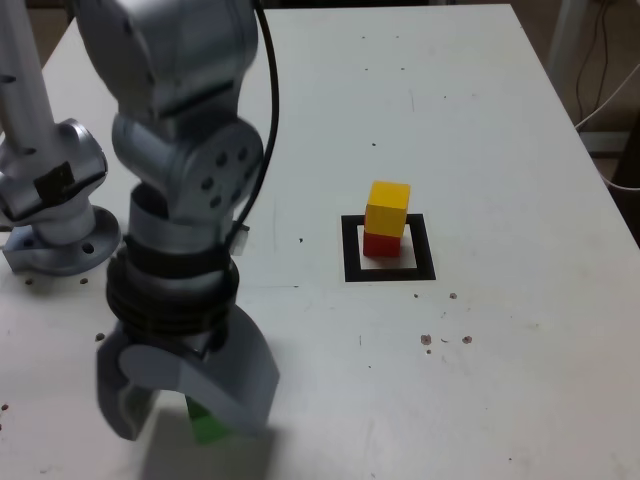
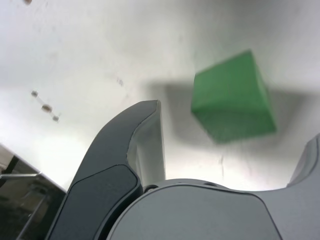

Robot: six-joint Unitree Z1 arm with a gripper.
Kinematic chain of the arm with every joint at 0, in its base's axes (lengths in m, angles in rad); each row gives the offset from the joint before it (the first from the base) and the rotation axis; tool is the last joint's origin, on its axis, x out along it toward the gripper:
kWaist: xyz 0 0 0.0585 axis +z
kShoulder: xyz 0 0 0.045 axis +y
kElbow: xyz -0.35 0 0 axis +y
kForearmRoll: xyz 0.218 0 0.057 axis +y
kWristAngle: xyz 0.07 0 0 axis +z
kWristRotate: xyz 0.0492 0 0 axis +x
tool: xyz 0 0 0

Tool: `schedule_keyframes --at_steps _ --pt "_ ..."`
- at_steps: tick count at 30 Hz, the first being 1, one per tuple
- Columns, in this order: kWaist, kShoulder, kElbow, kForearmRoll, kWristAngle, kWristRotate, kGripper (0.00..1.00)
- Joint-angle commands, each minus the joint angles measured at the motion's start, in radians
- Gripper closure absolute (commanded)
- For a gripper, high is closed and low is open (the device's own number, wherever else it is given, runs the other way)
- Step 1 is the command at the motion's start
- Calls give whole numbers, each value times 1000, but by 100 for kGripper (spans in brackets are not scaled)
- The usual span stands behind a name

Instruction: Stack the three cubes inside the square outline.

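My gripper (image 1: 185, 412) hangs open low over the table near the front edge, at the exterior view's left. The green cube (image 1: 208, 426) rests on the table right under it, partly hidden by the grey fingers. In the wrist view the green cube (image 2: 233, 97) lies on the white surface in the gap of the open gripper (image 2: 235, 122), touching neither finger. The yellow cube (image 1: 387, 208) sits on top of the red cube (image 1: 380, 243), both inside the black square outline (image 1: 351, 250) at mid-table.
A grey metal arm base (image 1: 55, 205) stands at the exterior view's left edge. A black cable (image 1: 271, 100) runs down behind my arm. Small dark specks (image 1: 445, 340) dot the white table (image 1: 470, 100) in front of the outline.
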Motion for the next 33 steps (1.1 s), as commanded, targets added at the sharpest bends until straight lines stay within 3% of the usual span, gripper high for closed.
schedule_keyframes --at_steps 1,5,8,13,19,25,33 --pt "-1 5 8 -13 30 -20 0" --pt "-1 12 22 -22 94 -62 0" --pt "-1 17 26 -20 110 -73 3" --pt "-1 25 11 12 109 -80 15" --pt "-1 39 -67 117 98 -84 30" --pt "-1 49 -145 189 91 -82 34" --pt "-1 78 -142 181 91 -72 35"
